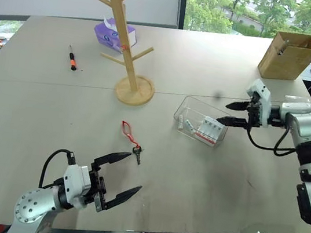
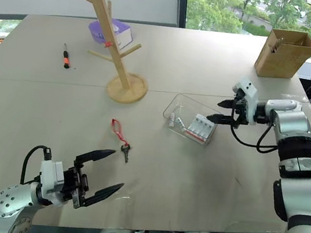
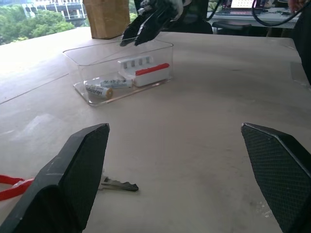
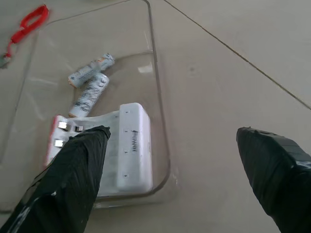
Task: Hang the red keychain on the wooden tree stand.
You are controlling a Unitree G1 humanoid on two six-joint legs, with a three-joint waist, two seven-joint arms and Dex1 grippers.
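1. Your left claw hovers low over the bench, fingers spread wide, holding nothing, near the red keychain.
2. The red keychain lies flat on the bench, in front of the wooden tree stand, apart from its round base.
3. The wooden tree stand stands upright; its pegs carry nothing.
4. A clear tray with batteries and a charger sits to the right of the stand.
5. Your right claw hangs spread wide at the tray's right edge, empty.
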